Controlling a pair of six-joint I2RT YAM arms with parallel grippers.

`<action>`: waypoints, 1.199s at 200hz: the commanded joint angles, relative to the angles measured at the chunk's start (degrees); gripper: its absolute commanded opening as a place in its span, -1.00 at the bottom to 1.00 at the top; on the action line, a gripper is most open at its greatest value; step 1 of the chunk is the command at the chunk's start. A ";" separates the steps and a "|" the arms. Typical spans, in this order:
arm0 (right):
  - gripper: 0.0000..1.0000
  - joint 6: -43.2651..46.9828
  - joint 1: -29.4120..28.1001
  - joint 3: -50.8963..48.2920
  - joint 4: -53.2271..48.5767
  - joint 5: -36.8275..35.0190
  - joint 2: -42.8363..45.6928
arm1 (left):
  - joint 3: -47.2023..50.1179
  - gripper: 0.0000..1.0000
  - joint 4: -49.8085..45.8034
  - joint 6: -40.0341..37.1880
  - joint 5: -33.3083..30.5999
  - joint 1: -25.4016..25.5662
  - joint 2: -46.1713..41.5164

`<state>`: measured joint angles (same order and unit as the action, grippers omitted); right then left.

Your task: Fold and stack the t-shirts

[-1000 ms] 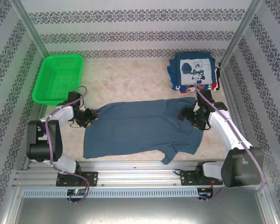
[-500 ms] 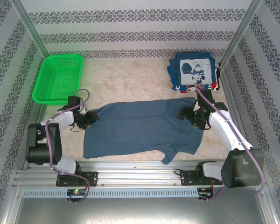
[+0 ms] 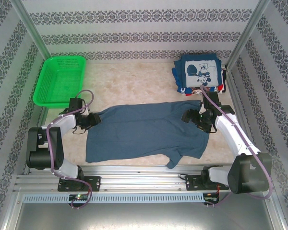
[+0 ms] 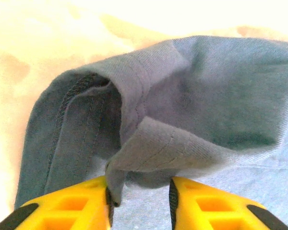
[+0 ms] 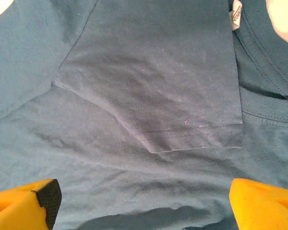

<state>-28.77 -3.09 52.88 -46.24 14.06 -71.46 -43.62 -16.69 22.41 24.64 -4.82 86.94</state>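
Slate-blue t-shirt (image 3: pixel 144 132) lies spread across the middle of the desk (image 3: pixel 134 84), mostly flat. Collar end is to the right, hem end to the left, and one sleeve sticks out twd the near edge.

Left claw (image 3: pixel 91 120) sits at the shirt's far-left corner. In the left wrist view its yellow fingers (image 4: pixel 62 211) are closing on a bunched fold of the cloth, hem stitching visible, w/ the fabric humped up beyond them.

Right claw (image 3: pixel 189 116) is over the shirt's right part, near the collar. The right wrist view shows its jaws wide apart, yellow fingertips (image 5: pixel 24 201) at the bottom corners, blue cloth below and btw them. There a sleeve is folded in flat over the shirt's body, and a white neck label (image 5: pixel 236 12) shows at top right.

Stack of folded navy tees (image 3: pixel 200 74), top one w/ a white cartoon-mouse print, sits at the far-right corner of the desk, just beyond the blue shirt's right end.

Green mesh basket (image 3: pixel 60 79) stands at far left, beyond the left arm and apart from the shirt.
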 commanded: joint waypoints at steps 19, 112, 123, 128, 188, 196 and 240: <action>0.82 -0.90 0.63 0.23 0.70 0.93 0.45 | -0.23 -0.55 0.12 -1.79 -1.34 0.49 -3.00; 0.83 -2.60 1.33 0.38 -0.19 2.23 -3.22 | -5.38 -1.00 -3.49 -2.35 -1.27 0.43 -4.12; 0.79 -2.84 1.43 0.46 -0.29 3.15 -4.77 | -6.86 -1.00 -4.15 -2.07 -0.71 0.42 -4.27; 0.77 -3.10 1.45 0.54 -0.74 2.85 -5.62 | -7.56 -1.00 -4.53 -2.03 -0.34 0.42 -4.32; 0.36 -6.29 2.39 -2.08 -2.06 -0.44 -11.23 | -12.66 -1.00 -6.24 -0.98 1.72 0.33 -4.25; 0.33 -6.13 2.50 -2.00 -2.25 -0.81 -11.65 | -12.85 -1.00 -6.17 -0.73 1.90 0.29 -4.15; 0.28 -5.53 2.89 -2.71 -5.06 -2.95 -10.81 | -14.71 -1.00 -6.25 0.42 3.36 -0.28 -3.55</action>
<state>-34.17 -1.15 51.44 -48.73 13.34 -83.18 -55.88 -21.19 21.52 26.15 -4.89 83.72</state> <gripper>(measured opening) 0.648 0.050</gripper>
